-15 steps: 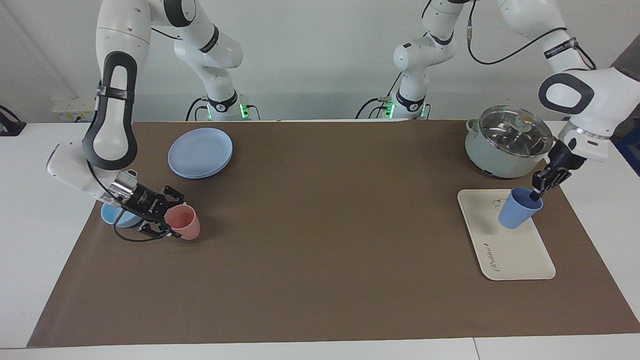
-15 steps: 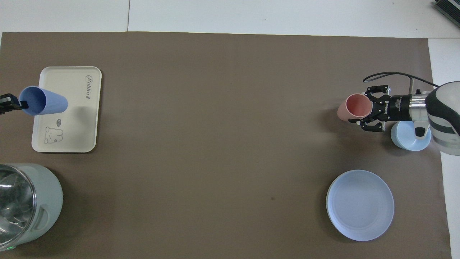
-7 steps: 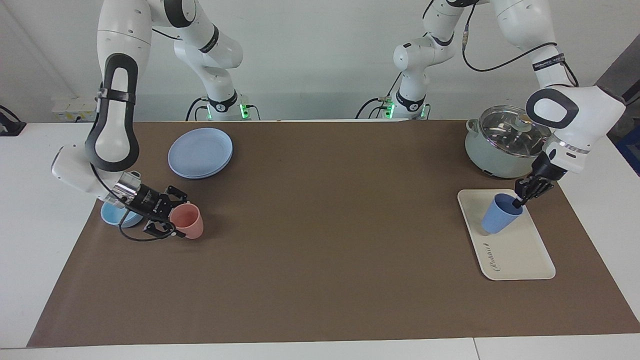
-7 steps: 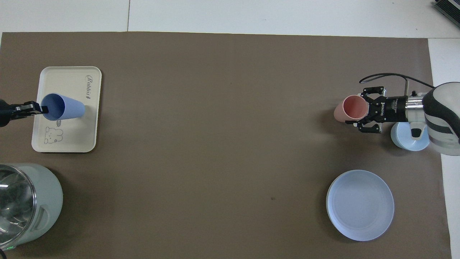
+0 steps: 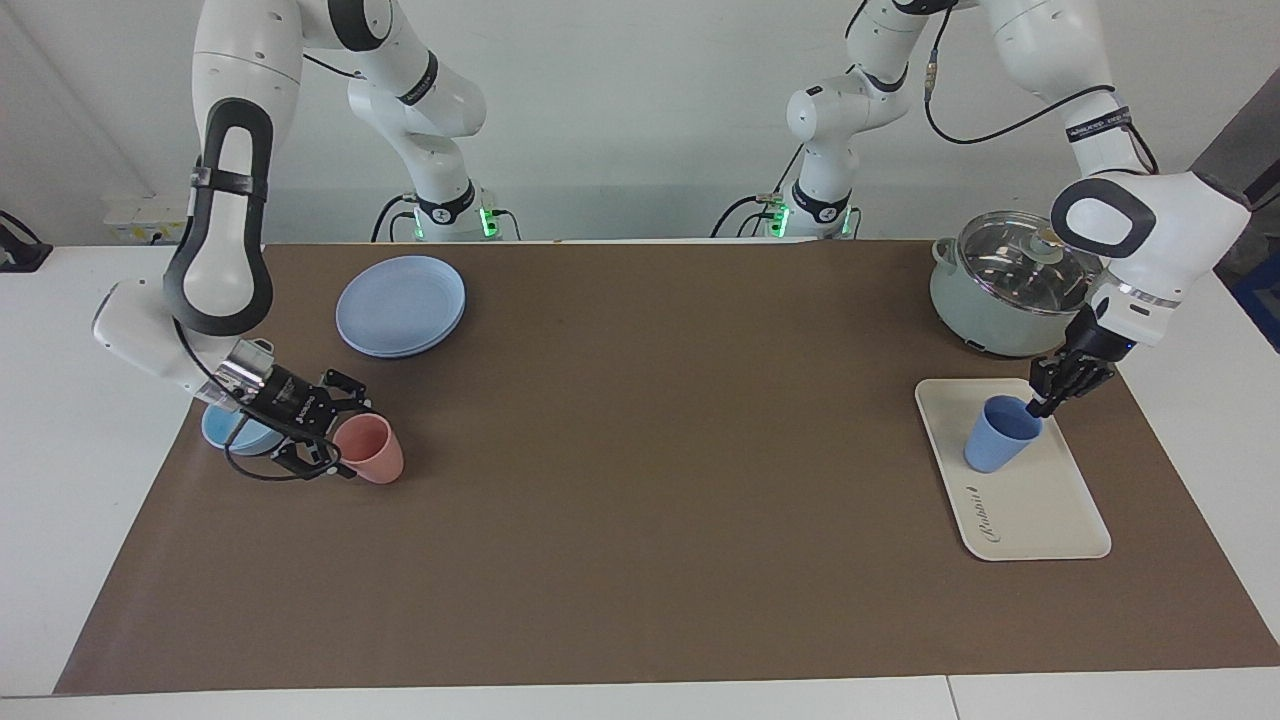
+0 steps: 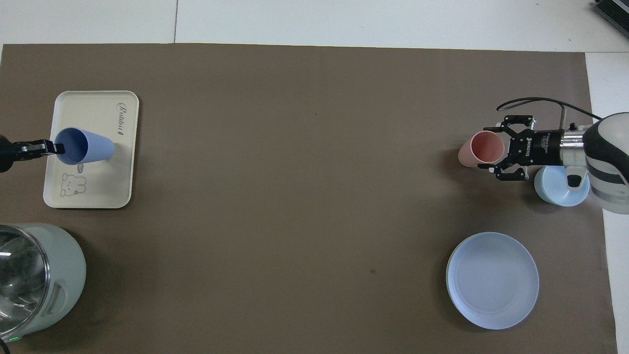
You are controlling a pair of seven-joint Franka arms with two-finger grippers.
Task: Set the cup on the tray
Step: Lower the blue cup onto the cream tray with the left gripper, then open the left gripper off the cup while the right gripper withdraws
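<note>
Since a second before, the cup point(image 5: 1001, 434) had come down upright onto the tray point(image 5: 1040, 520), placement all but done, left gripper's point(image 5: 1040, 402) jaws at its rim, opening unclear; right gripper's point(image 5: 335, 452) jaws stood open beside the pink cup point(image 5: 370, 448).

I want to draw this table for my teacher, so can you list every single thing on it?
cup: 1, periwinkle blue, upright on the tray
tray: 1, cream, left arm's end
pot: 1, pale green, glass lid, nearer the robots than the tray
pink cup: 1, salmon, right arm's end
bowl: 1, light blue, beside the pink cup
plate: 1, blue, nearer the robots than the pink cup
mat: 1, brown, covering the table
left gripper: at the cup's rim
right gripper: at the pink cup
</note>
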